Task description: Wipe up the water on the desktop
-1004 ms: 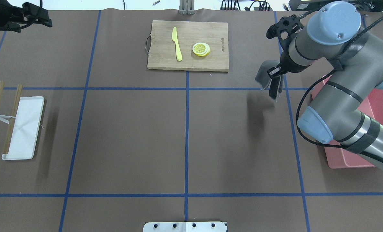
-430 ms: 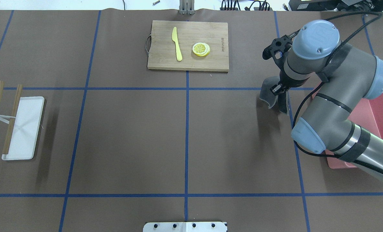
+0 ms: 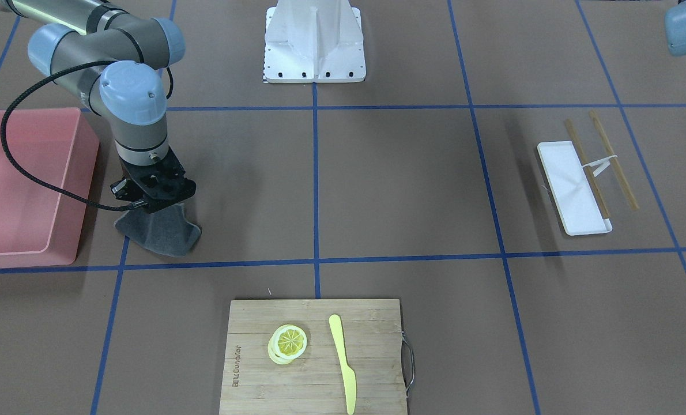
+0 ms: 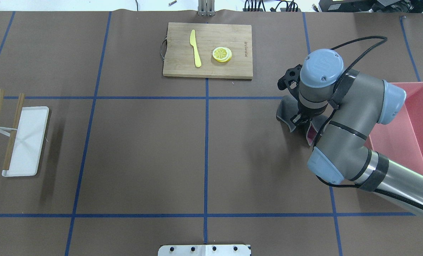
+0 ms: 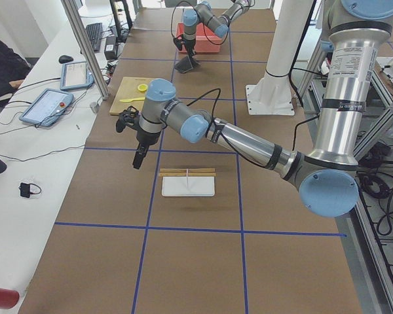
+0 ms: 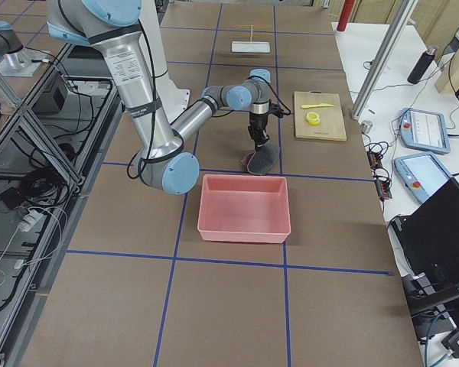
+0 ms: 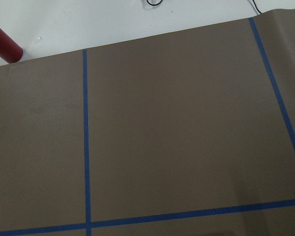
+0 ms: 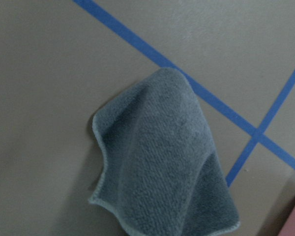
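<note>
The desktop is a matte brown surface with blue tape lines. I see no water on it. My right gripper is shut on a grey cloth that hangs from it. This is at the right of the desktop, beside the pink bin. The cloth droops below the gripper, and its lower end seems to touch the desktop. It fills the lower middle of the right wrist view. My left gripper hovers over the desktop's left end near the white tray. I cannot tell if it is open or shut.
A bamboo cutting board with a yellow knife and lemon slices lies at the far middle. A pink bin stands at the right. A white tray with two wooden sticks lies at the left.
My right arm has swung toward the robot and lowered, carrying the cloth down from near the blue line. My left gripper has left the overhead view's top left corner.
</note>
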Robot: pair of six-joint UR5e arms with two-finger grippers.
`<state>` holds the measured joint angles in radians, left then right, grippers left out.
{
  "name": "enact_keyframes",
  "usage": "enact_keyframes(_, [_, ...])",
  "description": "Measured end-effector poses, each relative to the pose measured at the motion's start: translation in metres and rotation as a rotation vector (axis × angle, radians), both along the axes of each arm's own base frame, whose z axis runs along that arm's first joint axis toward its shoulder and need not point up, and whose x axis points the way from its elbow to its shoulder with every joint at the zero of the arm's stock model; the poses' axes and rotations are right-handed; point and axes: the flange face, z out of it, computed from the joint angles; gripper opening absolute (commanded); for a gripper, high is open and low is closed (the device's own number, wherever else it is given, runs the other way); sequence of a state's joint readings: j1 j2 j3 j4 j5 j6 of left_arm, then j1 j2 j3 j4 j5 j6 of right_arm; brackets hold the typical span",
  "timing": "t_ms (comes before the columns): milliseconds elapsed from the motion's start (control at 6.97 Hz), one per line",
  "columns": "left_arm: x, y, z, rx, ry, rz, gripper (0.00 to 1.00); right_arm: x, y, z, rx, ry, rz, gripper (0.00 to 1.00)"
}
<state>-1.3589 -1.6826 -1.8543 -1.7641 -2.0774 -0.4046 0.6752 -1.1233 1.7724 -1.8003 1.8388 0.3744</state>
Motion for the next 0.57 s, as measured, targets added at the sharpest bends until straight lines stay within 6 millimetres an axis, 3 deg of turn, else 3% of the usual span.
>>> enact_keyframes(287, [-0.004,-0.003,0.004,-0.006,-0.003,-0.007,0.98,-0.029,0.026,-0.006,-0.027,-0.030,-0.052,0.00])
enact_keyframes(574, [-0.011,-0.006,0.006,-0.010,-0.004,-0.021,0.98,-0.061,0.059,-0.028,-0.083,-0.084,-0.057,0.00])
